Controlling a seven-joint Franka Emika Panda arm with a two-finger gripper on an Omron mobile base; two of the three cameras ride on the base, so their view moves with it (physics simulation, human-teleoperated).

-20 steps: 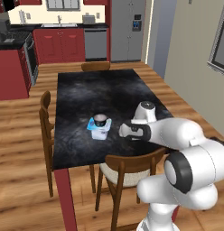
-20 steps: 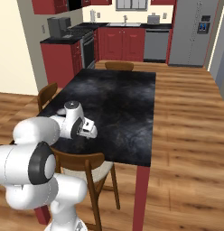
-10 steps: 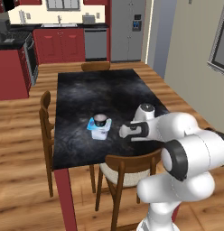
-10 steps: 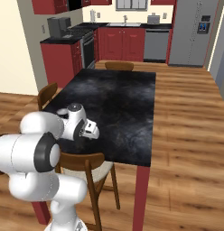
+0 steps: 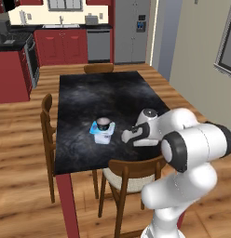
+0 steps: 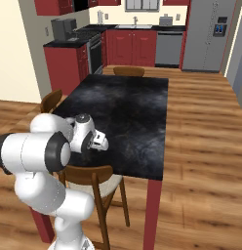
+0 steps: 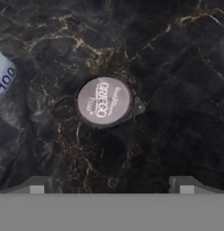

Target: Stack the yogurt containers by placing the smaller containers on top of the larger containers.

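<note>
Two finger tips [image 7: 37, 185] stand wide apart, jaws open and empty, above a small yogurt cup [image 7: 104, 102] on the dark marble table [image 5: 89, 97]. Another cup [image 5: 103, 123] sits atop the white tub [image 5: 103, 133], left of the forward-bent arm [image 5: 173, 135].

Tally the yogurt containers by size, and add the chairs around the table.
Small cups: 2, the stacked cup and the loose cup
Large tubs: 1, the tub
Chairs: 3, far chair, side chair, near chair
Total: 6
</note>
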